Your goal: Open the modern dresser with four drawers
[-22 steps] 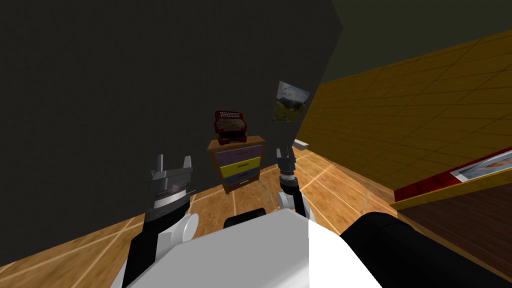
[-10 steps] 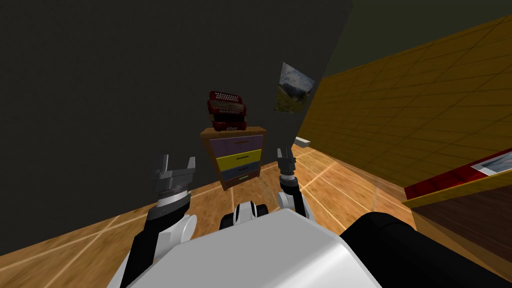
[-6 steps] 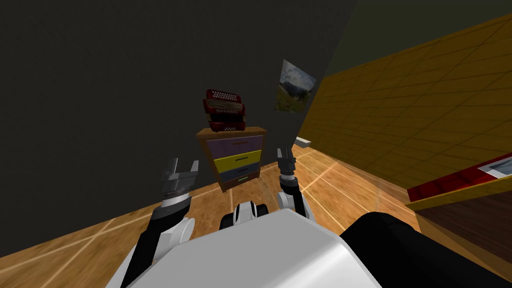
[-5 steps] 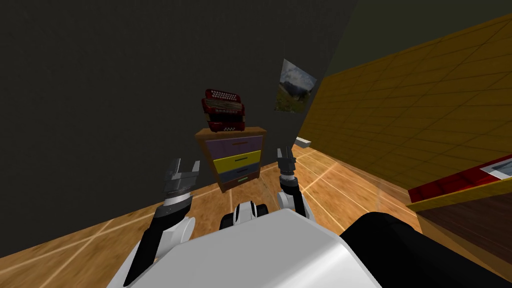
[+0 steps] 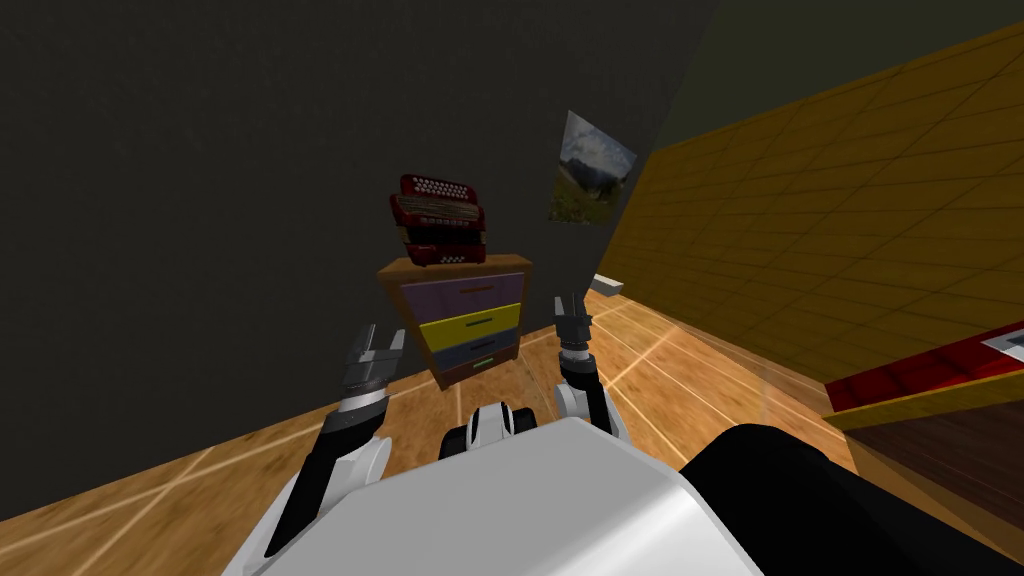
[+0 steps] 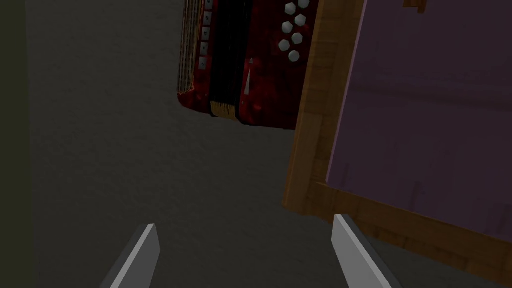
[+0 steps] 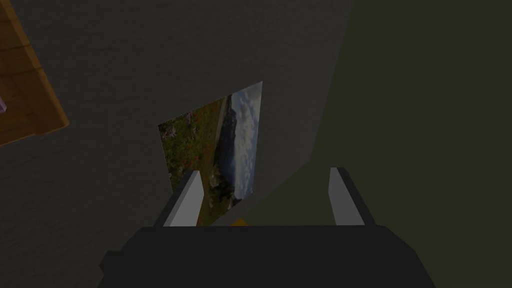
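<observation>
A dark grey wall (image 5: pixel 200 200) and a wooden floor (image 5: pixel 650 380) are seen from the head, with a yellow tiled wall (image 5: pixel 850 220) at the right. The dresser (image 5: pixel 468 320) is set against the dark wall, ahead of both arms. Its four drawers are all judged shut, and a red accordion (image 5: pixel 438 220) is rested on its top. The left gripper (image 5: pixel 376 345) is held raised near the dresser's left side, apparently so that it can be brought to a drawer front. The right gripper (image 5: pixel 572 312) is held up at the other side, probably parked clear of the work.

Along the left hand, the fingers (image 6: pixel 145 255) are seen spread wide, with nothing between them. The purple top drawer (image 6: pixel 425 125), framed in brown wood, is seen beyond one finger. Its handle (image 6: pixel 415 4) is cut off by the picture's edge, so the hand is judged not yet lined up with it.

Along the right hand, the blades are likewise parted and nothing is held.
</observation>
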Robot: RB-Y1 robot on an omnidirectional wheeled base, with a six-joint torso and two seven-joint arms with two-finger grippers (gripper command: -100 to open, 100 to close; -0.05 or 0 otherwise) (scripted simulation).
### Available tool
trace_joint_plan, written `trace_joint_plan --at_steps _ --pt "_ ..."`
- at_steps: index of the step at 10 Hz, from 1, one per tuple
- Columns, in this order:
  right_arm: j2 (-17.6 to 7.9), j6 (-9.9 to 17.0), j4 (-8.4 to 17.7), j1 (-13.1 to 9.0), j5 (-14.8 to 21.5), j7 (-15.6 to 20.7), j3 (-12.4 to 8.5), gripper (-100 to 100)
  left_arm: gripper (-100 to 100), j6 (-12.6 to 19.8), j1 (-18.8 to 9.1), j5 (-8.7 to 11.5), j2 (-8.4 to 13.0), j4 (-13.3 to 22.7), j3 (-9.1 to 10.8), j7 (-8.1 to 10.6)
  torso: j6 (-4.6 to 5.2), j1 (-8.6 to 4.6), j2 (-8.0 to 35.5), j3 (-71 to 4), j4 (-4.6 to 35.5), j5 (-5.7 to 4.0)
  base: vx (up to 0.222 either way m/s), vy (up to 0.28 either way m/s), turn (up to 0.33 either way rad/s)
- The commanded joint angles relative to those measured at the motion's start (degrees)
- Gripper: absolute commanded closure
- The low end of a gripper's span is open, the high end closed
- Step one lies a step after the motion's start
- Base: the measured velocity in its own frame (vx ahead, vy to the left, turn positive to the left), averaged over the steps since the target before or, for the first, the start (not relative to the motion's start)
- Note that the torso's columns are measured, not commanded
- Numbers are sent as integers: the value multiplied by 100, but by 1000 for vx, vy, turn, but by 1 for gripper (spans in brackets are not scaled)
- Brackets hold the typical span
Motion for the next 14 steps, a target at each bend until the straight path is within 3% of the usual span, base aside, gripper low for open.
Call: trace_joint_plan --at_steps 1,14 --pt "0 0 0 0 0 0 0 0 -100 -100 -71 14 94 421 37 9 0 -5 -9 -5 -2 -1 67 -49 7" --pt "0 0 0 0 0 0 0 0 -100 -593 -384 40 175 2329 135 12 0 -2 -6 -5 -2 -1 71 -46 4"
